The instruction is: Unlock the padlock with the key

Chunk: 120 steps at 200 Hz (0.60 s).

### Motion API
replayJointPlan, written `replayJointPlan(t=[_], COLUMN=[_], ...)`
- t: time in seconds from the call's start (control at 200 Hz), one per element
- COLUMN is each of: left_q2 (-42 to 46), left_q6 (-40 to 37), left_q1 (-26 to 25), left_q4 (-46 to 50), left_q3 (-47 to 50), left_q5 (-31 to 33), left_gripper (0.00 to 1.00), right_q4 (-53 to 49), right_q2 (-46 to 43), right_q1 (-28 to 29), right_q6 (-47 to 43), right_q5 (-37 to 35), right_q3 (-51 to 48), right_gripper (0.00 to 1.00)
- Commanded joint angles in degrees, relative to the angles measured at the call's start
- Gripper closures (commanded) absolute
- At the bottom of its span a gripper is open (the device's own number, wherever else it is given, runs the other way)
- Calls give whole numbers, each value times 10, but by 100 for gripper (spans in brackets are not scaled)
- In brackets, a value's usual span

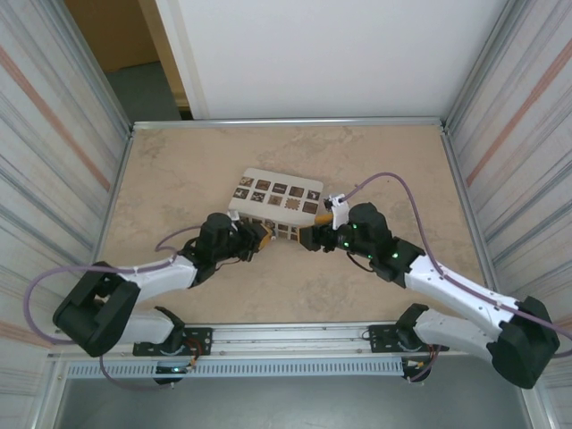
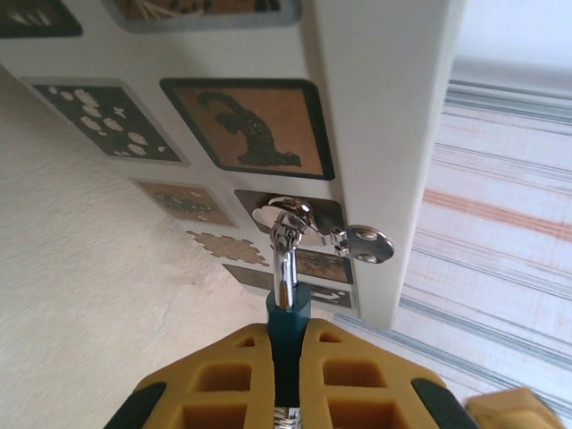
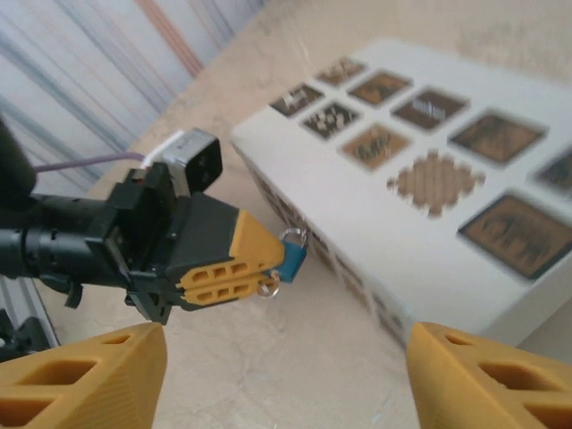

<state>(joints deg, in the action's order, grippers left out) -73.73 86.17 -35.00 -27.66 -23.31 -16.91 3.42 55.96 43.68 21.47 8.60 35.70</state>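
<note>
The tiny teal-blue padlock is pinched between the yellow fingers of my left gripper, which is shut on it. Its thin silver shackle rises to a silver hasp on the side of the white box. From the right wrist view, the padlock sticks out of the left gripper, and a small silver ring hangs just under it. No key blade is clear to me. My right gripper is open and holds nothing, a short way from the padlock. From above, the left gripper and the right gripper face each other.
The white box with brown patterned squares lies mid-table just beyond both grippers. Metal rails edge the beige table, with striped walls to the left and right. A purple cable loops over the right arm.
</note>
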Motion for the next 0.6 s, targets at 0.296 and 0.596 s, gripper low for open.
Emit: replayJointPlan(t=[0.296,0.596], left_q2=[18,15], left_q6=[-1,9], left_q1=[-3,-4], left_q4=[68,84], left_q3=[-36,-47], left_q5=[-12,-22], left_gripper=[100,100], right_q4=[-40,-27], right_q2=[-29,33], right_q1=[50,126], right_q6=[-399,-554], right_q5=[-30,-144], right_q3=[-15,-12], right_gripper=[22,21])
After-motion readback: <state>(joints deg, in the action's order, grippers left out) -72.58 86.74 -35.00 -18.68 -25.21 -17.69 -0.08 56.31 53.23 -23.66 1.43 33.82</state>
